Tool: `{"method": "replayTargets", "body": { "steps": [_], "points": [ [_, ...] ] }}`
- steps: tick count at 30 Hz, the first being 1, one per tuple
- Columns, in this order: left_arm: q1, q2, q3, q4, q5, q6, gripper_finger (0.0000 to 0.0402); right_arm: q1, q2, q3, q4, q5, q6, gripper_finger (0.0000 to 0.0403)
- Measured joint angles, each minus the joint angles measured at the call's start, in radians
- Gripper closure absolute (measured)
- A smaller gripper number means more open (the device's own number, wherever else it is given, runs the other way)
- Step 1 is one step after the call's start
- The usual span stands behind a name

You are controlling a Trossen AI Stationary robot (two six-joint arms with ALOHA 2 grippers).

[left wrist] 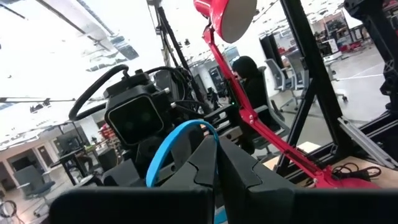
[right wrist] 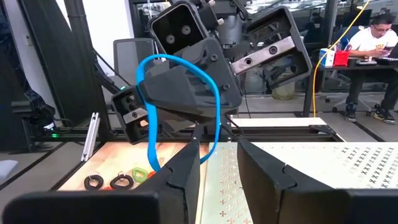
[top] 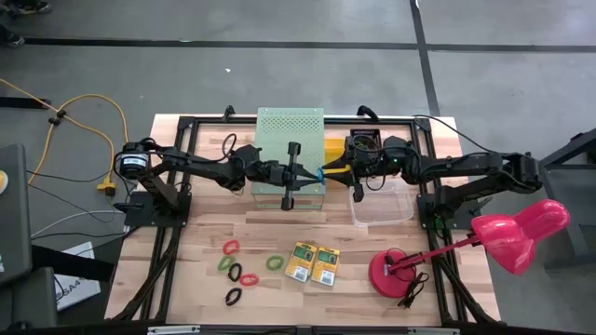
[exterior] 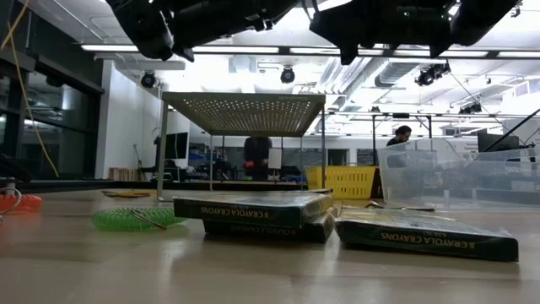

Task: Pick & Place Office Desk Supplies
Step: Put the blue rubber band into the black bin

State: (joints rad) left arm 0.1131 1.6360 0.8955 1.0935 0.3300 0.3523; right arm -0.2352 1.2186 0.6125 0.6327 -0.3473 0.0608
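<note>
My left gripper (top: 312,174) and my right gripper (top: 337,171) face each other tip to tip, raised over the right edge of the pale-green perforated box (top: 290,130). A blue elastic band (top: 322,173) hangs between them. The left gripper is shut on it. The right gripper (right wrist: 219,167) is open, its fingers level with the band's lower end (right wrist: 211,146). Two yellow-and-green crayon boxes (top: 300,262) (top: 326,265) lie flat near the table's near edge. To their left lie several loose bands: red (top: 231,247), green (top: 275,263), black (top: 233,297). My left gripper pinches the blue band (left wrist: 179,138) between its two fingers, coming level from the table's left. The band is lifted clear and stands out as an open loop (right wrist: 180,61) in front of the fingertips. My right gripper: I cannot tell whether its finger (right wrist: 186,168) touches the band's lower strand.
A pink desk lamp (top: 507,237) stands with its round base (top: 396,272) on the table's near right. A clear plastic container (top: 382,200) sits under the right arm, with a yellow basket (top: 333,149) behind it. In the low view the perforated box (exterior: 243,114) stands on legs.
</note>
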Motion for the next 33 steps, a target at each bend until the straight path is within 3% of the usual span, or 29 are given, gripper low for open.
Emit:
{"method": "replayTargets", "body": {
  "steps": [19,33],
  "points": [
    [0.002,0.0,0.0,0.008,0.037,0.038,0.0401,0.0,0.0,0.0,0.002,0.0,0.0,0.0311],
    [0.043,0.08,0.08,0.006,0.11,-0.058,0.0401,0.0,0.0,0.0,0.014,0.008,0.021,0.0312]
  ]
}}
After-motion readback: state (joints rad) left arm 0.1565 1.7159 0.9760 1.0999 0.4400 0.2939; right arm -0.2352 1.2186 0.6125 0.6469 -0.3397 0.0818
